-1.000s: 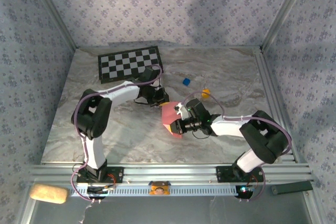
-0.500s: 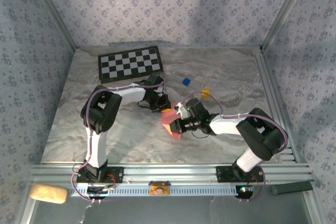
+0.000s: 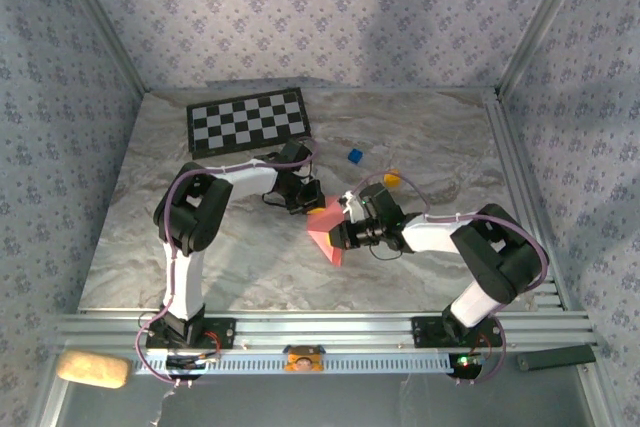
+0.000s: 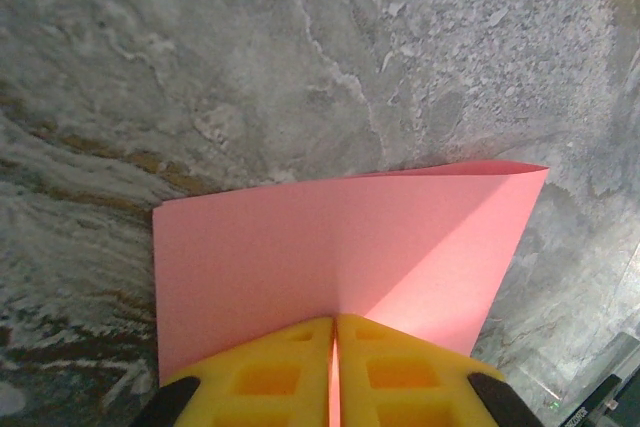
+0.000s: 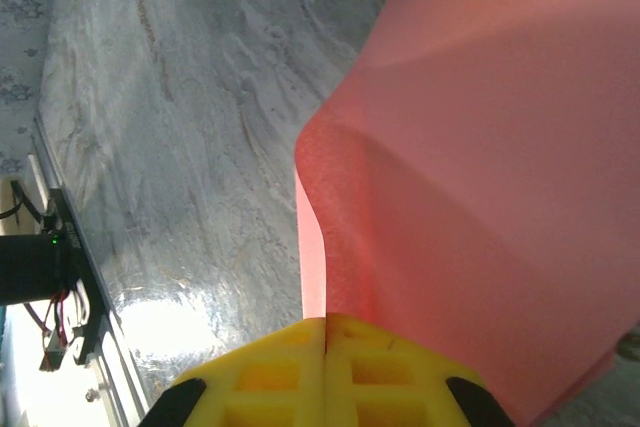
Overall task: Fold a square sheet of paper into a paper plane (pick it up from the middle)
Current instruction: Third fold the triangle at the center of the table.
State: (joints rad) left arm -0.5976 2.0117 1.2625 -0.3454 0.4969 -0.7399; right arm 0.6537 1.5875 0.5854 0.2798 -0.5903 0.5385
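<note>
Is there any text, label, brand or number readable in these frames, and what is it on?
None can be read.
The square sheet of paper is plain pink.
The left gripper and right gripper, both shut on it, have unmarked yellow fingers.
The checkerboard mat has only black and white squares.

The square sheet of paper (image 4: pixel 350 237) is finished smooth and matt; the desk (image 4: pixel 200 47) is surfaced in faintly glossy marbling; the left gripper (image 4: pixel 334 319) is moulded in plastic.
</note>
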